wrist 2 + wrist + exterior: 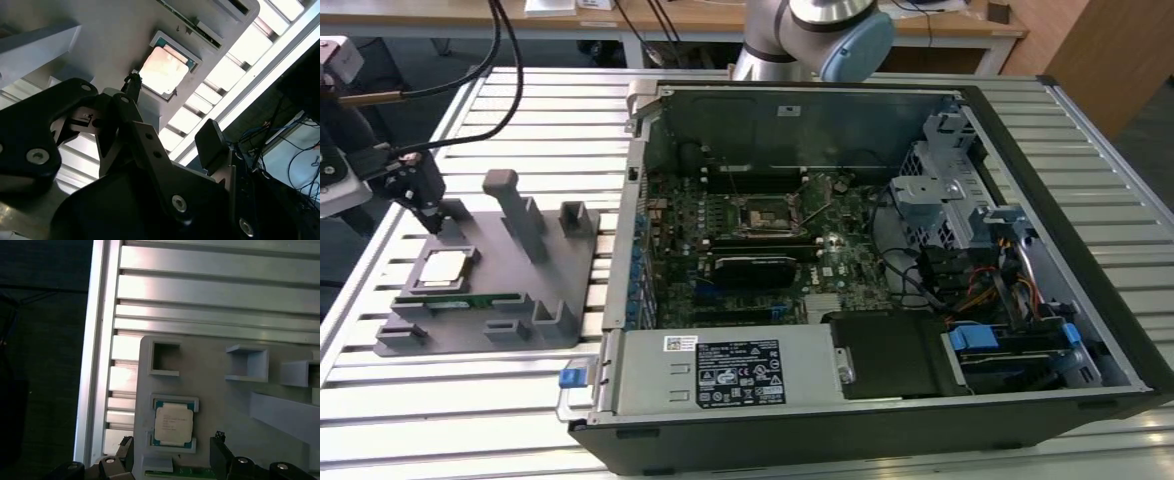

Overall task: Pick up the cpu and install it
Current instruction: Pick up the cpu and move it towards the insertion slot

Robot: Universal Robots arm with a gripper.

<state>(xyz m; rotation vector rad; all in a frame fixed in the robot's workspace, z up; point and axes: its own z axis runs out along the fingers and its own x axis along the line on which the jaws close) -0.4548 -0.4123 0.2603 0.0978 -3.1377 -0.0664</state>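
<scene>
Slatted aluminium worktop (480, 400) carries two items: a grey parts fixture (520, 290) toward the exterior view's left and an open computer case (1107, 330) toward its right.

1. Nearest on the fixture lies a long green memory stick (470, 298), seated along the near edge.
2. Just beyond it, the cpu (444, 268) rests flat in its own shallow pocket, silver top up. It has not been lifted.
3. Beyond the cpu hangs the end effector (438, 222), over the fixture's far portion, tips pointing down. It is near the cpu but apart from it.
4. State of the end effector: the fingers (220, 450) stand spread, with nothing between them.
5. Key relation: in the first wrist view the cpu sits just ahead of the fingertips and within the gap between them, so the spread appears much wider than the chip. The cpu is square, so no long axis governs the approach; its sides run parallel to the pocket walls.
6. Farther off, inside the case, the black-framed socket (765, 213) sits on the motherboard, well apart from the fixture.
7. Farthest, the arm (821, 30) rises behind the case.

Judgement: the pick has not begun.
</scene>
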